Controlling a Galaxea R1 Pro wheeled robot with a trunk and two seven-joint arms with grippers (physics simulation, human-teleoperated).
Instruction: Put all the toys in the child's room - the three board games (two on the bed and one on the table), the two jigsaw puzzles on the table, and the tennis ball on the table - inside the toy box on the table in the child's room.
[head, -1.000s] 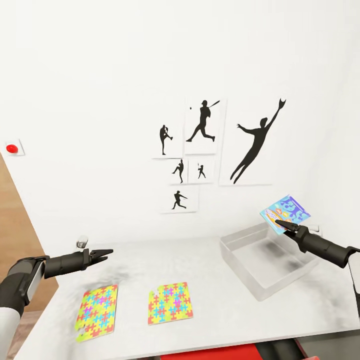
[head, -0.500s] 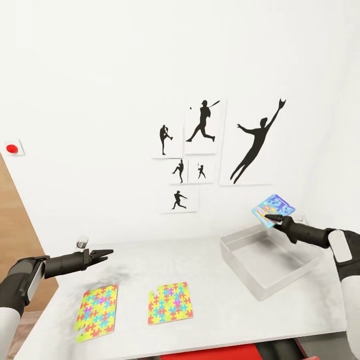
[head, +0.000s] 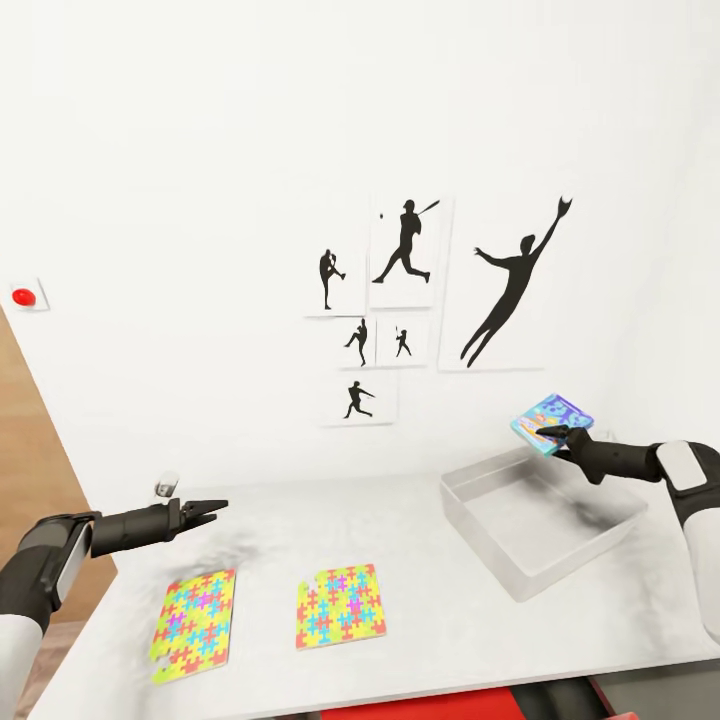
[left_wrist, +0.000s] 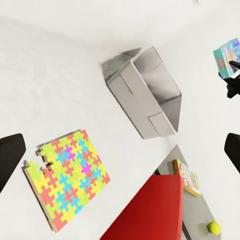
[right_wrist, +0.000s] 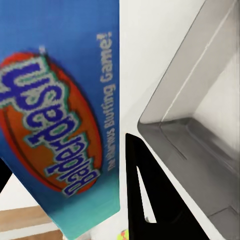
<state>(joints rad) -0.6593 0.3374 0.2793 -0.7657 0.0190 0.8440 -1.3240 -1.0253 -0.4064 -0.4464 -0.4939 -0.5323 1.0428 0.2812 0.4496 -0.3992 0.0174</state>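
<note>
White wall with black baseball silhouettes (head: 405, 250) rises behind the table (head: 420, 610). On the table's right sits the grey toy box (head: 545, 520). The right gripper (head: 556, 437) hangs above the box's far right corner, its fingers pinching a blue board game (head: 550, 420) by one edge; the right wrist view shows the game's blue printed face (right_wrist: 60, 115) close beside a dark finger (right_wrist: 150, 200), with the box's inner corner (right_wrist: 200, 140) past it. Two jigsaw puzzles lie flat on the near left of the table, one further left (head: 195, 625), one nearer the middle (head: 340, 606), apart from each other. The left gripper (head: 212, 512) hovers over the table beyond the left puzzle, fingers spread and holding nothing. A red wall button (head: 23, 296) sits far left.
</note>
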